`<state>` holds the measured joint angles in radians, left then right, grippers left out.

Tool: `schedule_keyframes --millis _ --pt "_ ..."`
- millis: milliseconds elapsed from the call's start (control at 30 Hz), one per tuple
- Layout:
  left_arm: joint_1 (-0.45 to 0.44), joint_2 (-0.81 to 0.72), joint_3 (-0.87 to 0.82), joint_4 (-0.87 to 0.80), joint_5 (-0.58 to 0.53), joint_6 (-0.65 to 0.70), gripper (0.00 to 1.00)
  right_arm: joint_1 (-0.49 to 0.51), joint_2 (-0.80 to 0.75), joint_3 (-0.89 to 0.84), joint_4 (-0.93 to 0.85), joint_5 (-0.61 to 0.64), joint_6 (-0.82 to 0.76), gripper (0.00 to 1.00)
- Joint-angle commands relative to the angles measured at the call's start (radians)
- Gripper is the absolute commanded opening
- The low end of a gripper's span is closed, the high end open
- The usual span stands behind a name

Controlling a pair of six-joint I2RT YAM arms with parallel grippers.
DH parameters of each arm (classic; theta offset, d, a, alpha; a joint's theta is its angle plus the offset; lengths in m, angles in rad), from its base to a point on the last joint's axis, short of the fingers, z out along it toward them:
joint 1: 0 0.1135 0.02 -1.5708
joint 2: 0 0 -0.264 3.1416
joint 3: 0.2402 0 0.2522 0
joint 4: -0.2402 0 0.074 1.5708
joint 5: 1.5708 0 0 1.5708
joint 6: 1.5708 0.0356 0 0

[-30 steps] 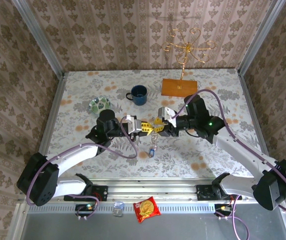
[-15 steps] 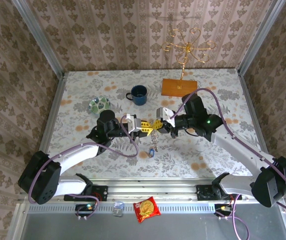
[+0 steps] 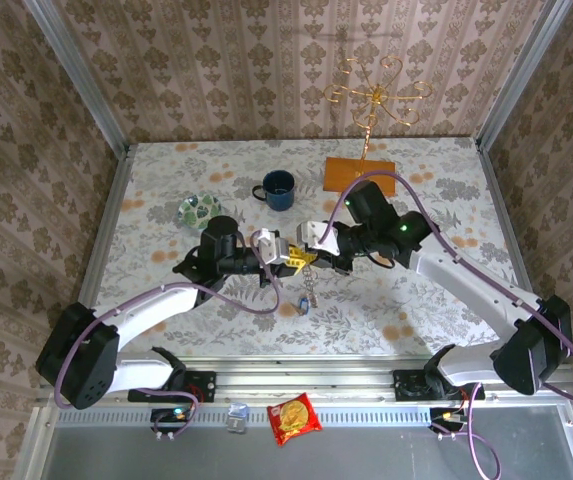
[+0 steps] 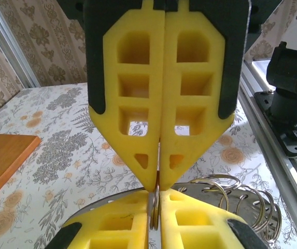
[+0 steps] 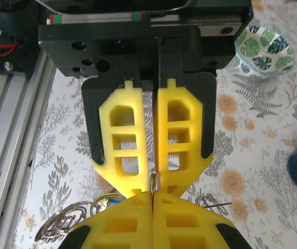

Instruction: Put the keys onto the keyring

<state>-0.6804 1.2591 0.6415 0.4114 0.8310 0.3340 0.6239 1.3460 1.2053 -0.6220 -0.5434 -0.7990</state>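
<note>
Your left gripper (image 3: pixel 295 257) and right gripper (image 3: pixel 309 255) meet tip to tip near the centre in the top view, over the patterned counter (image 3: pixel 166 190). Both sets of jaws are nearly closed, and each pinches the thin metal edge of the keyring (image 4: pixel 252 208). The keyring's coiled loops show at the lower right of the left wrist view. In the top view the blue key (image 3: pixel 304 304) sits just below the meeting tips, joined to them by a thin chain-like strand.
</note>
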Motion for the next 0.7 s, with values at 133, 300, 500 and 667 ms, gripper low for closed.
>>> schedule_keyframes --millis 133,300,500,667 --pt "-0.004 -0.012 0.051 -0.080 -0.021 0.056 0.05 0.047 0.039 0.104 -0.180 0.086 -0.081 0.00" --pt "-0.004 -0.016 0.054 -0.086 -0.007 0.067 0.00 0.043 0.026 0.109 -0.147 0.063 -0.062 0.00" --pt "-0.002 -0.029 0.006 0.053 0.028 0.027 0.00 -0.097 -0.133 -0.149 0.260 -0.188 0.143 0.34" --pt "0.001 -0.025 -0.028 0.177 0.053 -0.025 0.00 -0.108 -0.156 -0.238 0.370 -0.241 0.221 0.34"
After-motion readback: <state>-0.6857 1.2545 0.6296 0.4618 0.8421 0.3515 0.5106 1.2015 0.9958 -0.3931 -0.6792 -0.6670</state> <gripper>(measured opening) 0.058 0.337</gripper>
